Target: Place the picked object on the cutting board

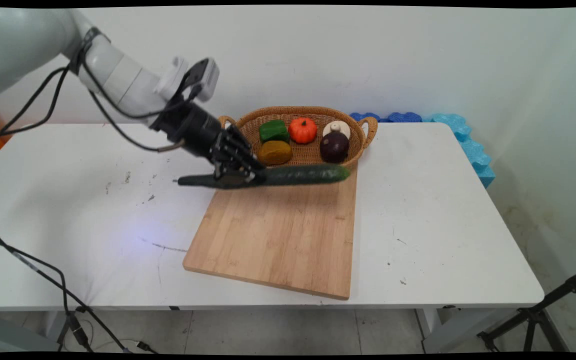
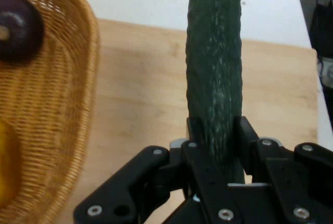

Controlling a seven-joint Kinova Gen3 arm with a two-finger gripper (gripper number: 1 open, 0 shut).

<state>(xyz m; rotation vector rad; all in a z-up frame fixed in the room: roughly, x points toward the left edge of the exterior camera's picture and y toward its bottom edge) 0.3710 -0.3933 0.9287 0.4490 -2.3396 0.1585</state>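
Observation:
My gripper is shut on a long dark green cucumber, holding it level high above the wooden cutting board. In the hand view the cucumber runs straight up from between my fingers, over the board. Right behind it stands a wicker basket holding a green pepper, an orange pumpkin, a yellow-brown vegetable, a white mushroom and a dark purple eggplant.
The basket's rim lies close on the left of the hand view, with the eggplant inside it. Blue foam pieces line the wall at the table's back right. Black cables hang off the table's left side.

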